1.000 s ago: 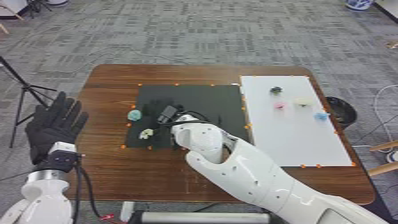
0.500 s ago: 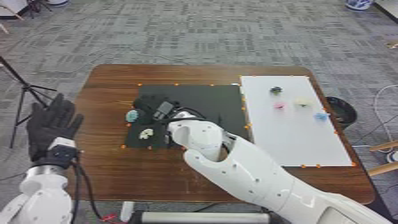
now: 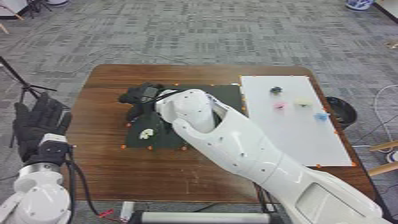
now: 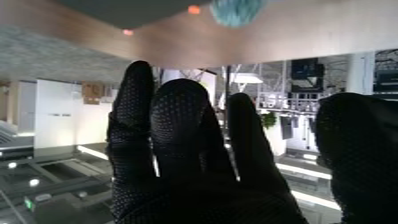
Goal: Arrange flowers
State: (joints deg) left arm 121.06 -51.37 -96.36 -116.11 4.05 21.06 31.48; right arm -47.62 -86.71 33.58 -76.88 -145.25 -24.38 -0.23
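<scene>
My right hand (image 3: 140,97) is over the upper left corner of the dark mat (image 3: 191,94), open. In the right wrist view the hand (image 4: 182,132) has straight, spread fingers with nothing between them, and a light blue flower (image 4: 235,12) lies apart from them. A cream-white flower (image 3: 147,133) rests on the mat's lower left part. On the white board (image 3: 289,140) are a dark purple flower (image 3: 276,90), a pink one (image 3: 280,105), a pale yellow one (image 3: 303,101) and a blue one (image 3: 322,116). My left hand (image 3: 41,120) is open beside the table's left edge.
Small orange markers line the mat and board on the brown table (image 3: 155,172). A black bin (image 3: 341,111) stands on the floor past the right edge. A black tripod (image 3: 19,80) is at the far left. The right forearm crosses between mat and board.
My right hand has moved up and left, and now covers where the light blue flower was seen in the head view. The left hand has shifted slightly left.
</scene>
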